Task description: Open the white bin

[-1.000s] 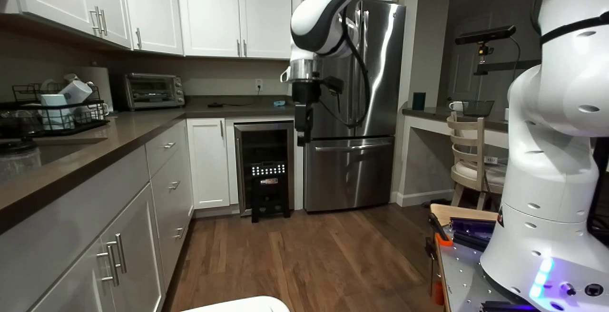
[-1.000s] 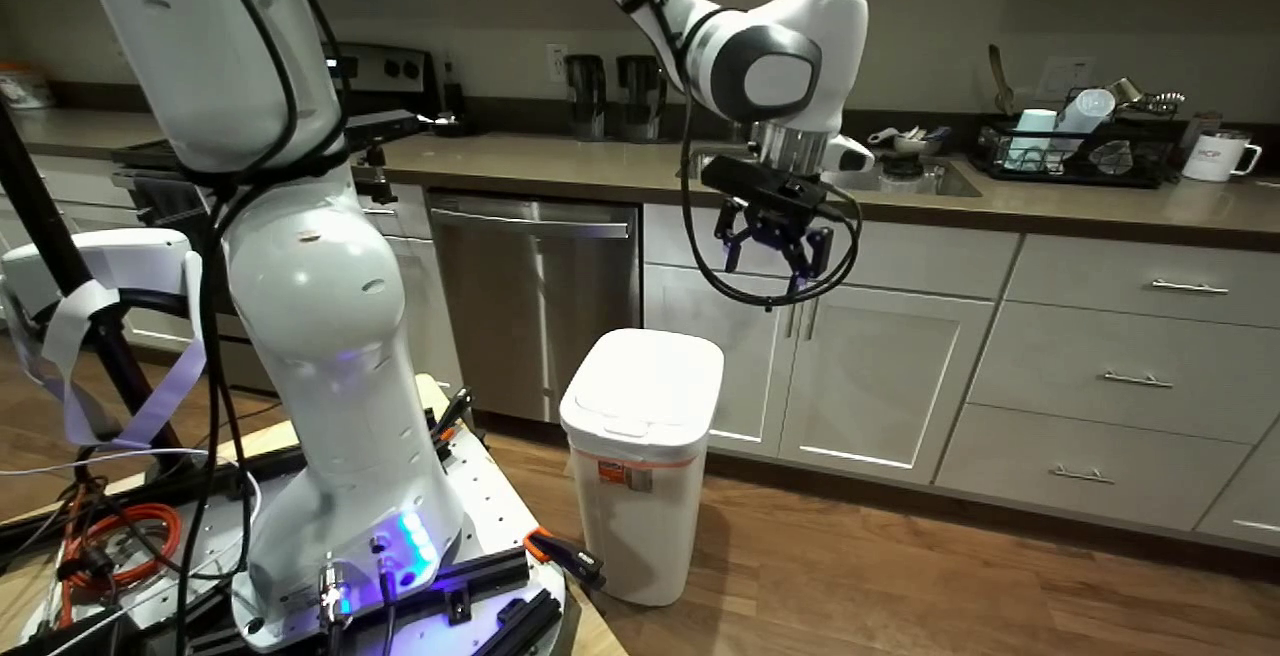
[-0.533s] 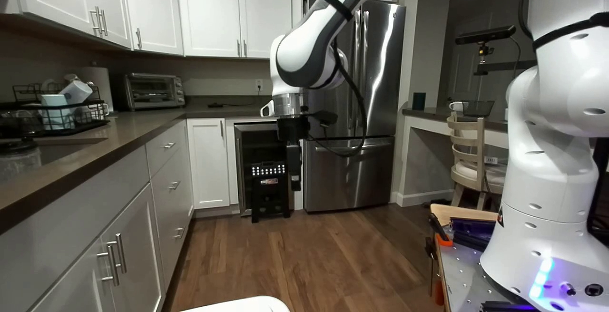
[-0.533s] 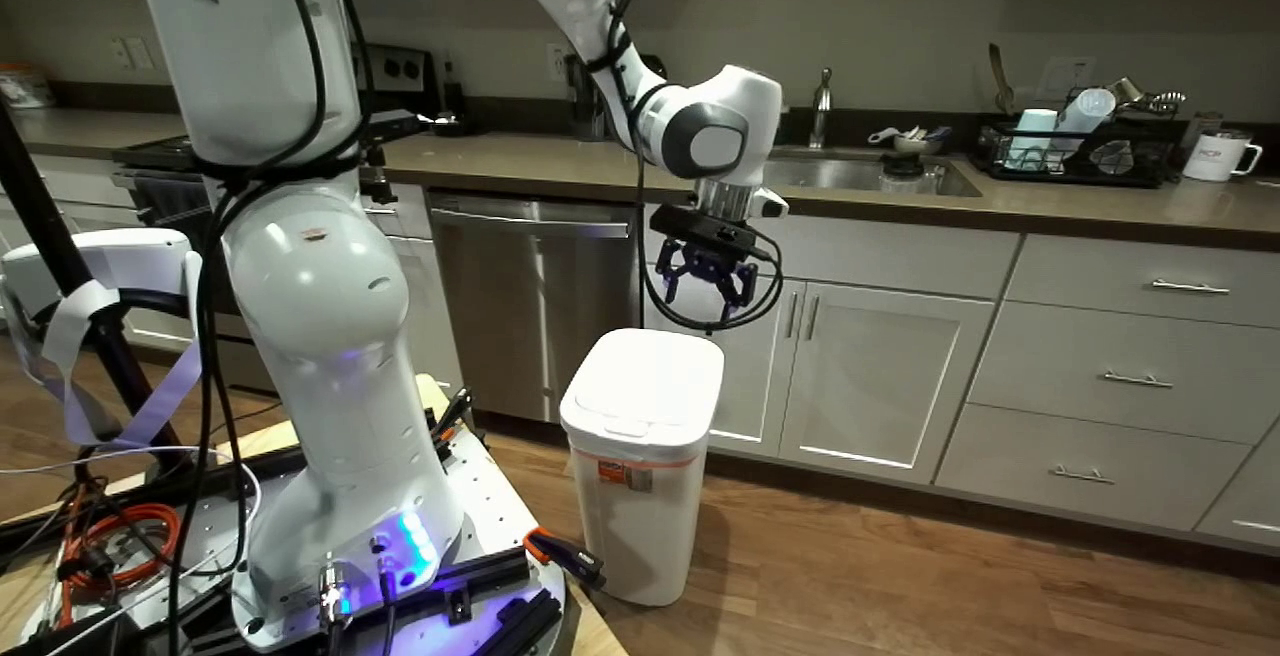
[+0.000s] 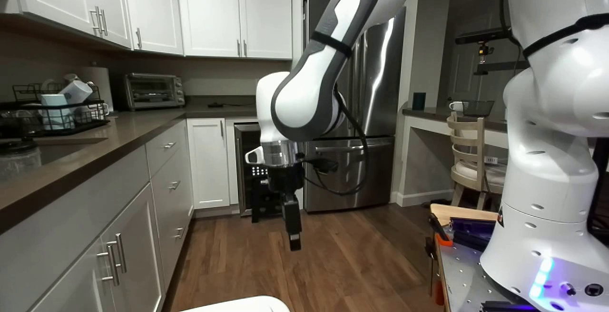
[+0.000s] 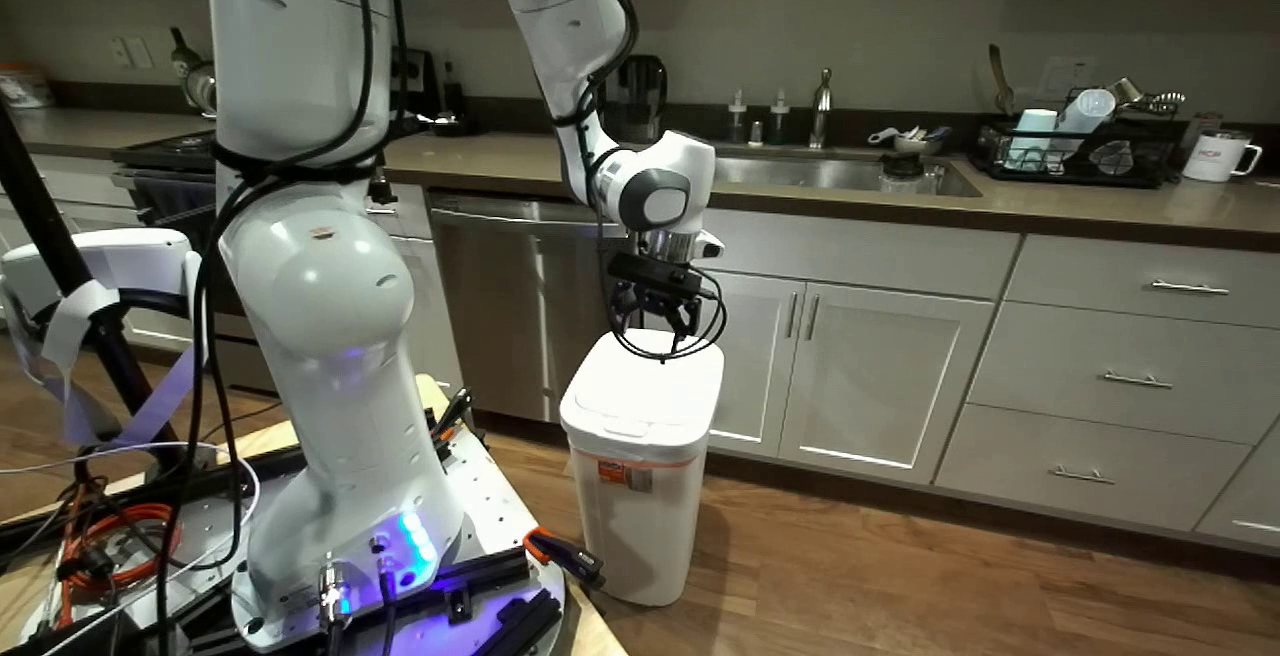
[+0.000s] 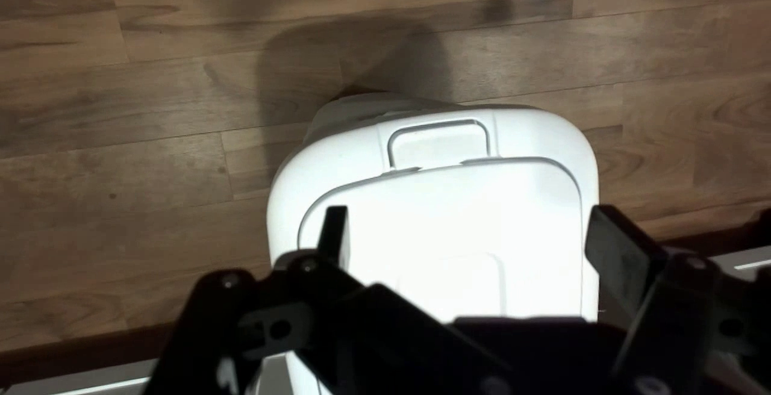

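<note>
The white bin [image 6: 640,526] stands upright on the floor beside the robot's table, with its smooth rounded lid [image 6: 640,386] closed. In an exterior view only a corner of the bin's top [image 5: 242,305] shows. In the wrist view the lid [image 7: 446,202] lies below me, with a small recessed tab [image 7: 440,145] at its top edge. My gripper [image 7: 468,229] is open and empty, its fingers spread wide over the lid. In both exterior views the gripper [image 5: 292,238] points down; it overlaps the lid's back part in an exterior view [image 6: 657,321]. It appears above the lid; the exact gap is unclear.
White cabinets [image 6: 860,376] and a steel dishwasher [image 6: 530,306] stand behind the bin, under a counter [image 6: 1000,206]. An orange-and-black tool [image 6: 565,554] sticks out from the robot's table close to the bin. A loop of cable hangs around the gripper.
The arm has come down and my gripper has moved from in front of the cabinets to over the bin's lid. The fingers stay open. The bin and its lid have not moved.
</note>
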You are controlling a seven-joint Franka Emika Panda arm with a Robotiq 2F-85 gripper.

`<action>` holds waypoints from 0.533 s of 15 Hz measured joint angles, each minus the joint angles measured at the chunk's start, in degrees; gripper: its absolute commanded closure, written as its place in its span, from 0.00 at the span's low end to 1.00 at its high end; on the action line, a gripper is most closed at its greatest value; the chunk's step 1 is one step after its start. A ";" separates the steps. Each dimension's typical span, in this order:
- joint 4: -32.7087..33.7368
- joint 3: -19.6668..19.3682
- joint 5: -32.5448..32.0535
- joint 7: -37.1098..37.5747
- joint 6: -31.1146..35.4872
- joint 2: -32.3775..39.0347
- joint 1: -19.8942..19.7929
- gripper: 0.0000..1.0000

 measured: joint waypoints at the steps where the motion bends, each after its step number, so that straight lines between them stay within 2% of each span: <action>1: 0.01 0.66 0.00 0.00 1.44 1.69 -0.02 0.13; 2: 0.01 1.25 0.00 0.00 2.86 3.27 -0.15 0.11; 5: 0.02 2.95 0.00 0.00 7.52 7.34 -1.08 0.23; 6: 0.04 3.55 0.00 0.00 8.92 8.51 -1.61 0.39; 7: 0.08 4.23 -0.02 0.00 10.22 9.69 -2.35 0.47; 8: 0.19 4.93 -0.09 0.00 11.30 10.84 -3.15 0.47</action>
